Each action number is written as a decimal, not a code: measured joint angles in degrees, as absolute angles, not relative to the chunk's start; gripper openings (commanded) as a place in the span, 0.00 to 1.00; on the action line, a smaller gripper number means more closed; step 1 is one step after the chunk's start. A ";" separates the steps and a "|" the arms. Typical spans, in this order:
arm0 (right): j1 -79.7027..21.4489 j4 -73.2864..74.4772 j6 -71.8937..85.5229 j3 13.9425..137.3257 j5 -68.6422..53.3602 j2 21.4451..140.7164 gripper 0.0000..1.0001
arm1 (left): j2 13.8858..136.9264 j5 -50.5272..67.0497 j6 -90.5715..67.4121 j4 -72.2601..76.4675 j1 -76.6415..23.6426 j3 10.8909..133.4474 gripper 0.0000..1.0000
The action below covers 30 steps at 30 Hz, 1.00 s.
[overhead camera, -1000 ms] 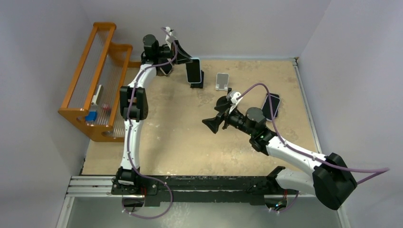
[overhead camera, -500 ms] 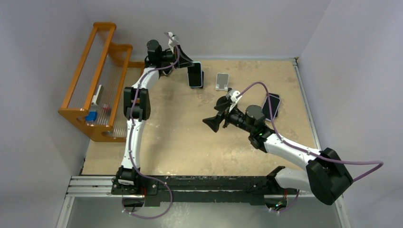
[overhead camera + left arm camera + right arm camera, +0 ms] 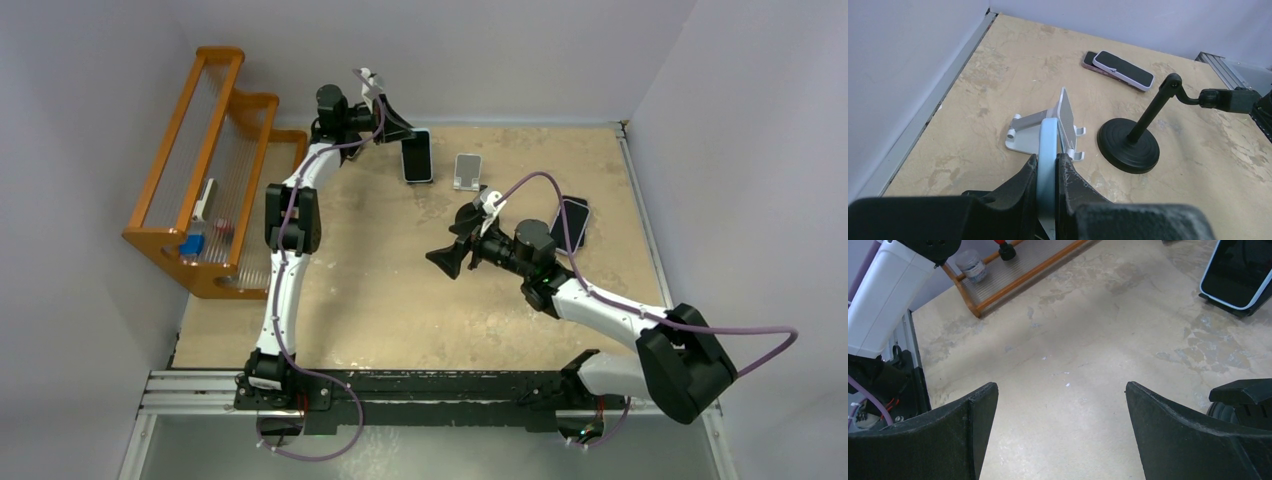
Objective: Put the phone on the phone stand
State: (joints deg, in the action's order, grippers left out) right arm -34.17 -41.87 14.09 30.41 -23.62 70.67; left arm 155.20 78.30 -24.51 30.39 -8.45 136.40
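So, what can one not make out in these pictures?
Left wrist: the light-blue phone is edge-on, its screen unseen; the left gripper hides its lower end.
Right wrist: the top edge cuts off that phone; the right edge cuts the black round-base stand.
Top external: the things in the orange wooden rack are too small to name.

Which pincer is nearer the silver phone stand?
Left. The left pincer, gripping the phone, is just left of the silver phone stand; the right pincer sits open, clearly farther, on its near side.
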 measured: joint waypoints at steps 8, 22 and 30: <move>-33.93 -42.59 14.09 30.41 -23.81 71.31 0.99 | 155.20 76.29 -24.21 30.59 -8.78 136.05 0.00; -33.34 -43.31 14.11 30.41 -25.17 71.81 0.99 | 155.15 75.77 -23.70 30.35 -8.82 136.03 0.00; -33.30 -43.66 14.11 30.41 -25.32 72.05 0.99 | 155.15 75.77 -24.51 31.24 -8.88 136.03 0.00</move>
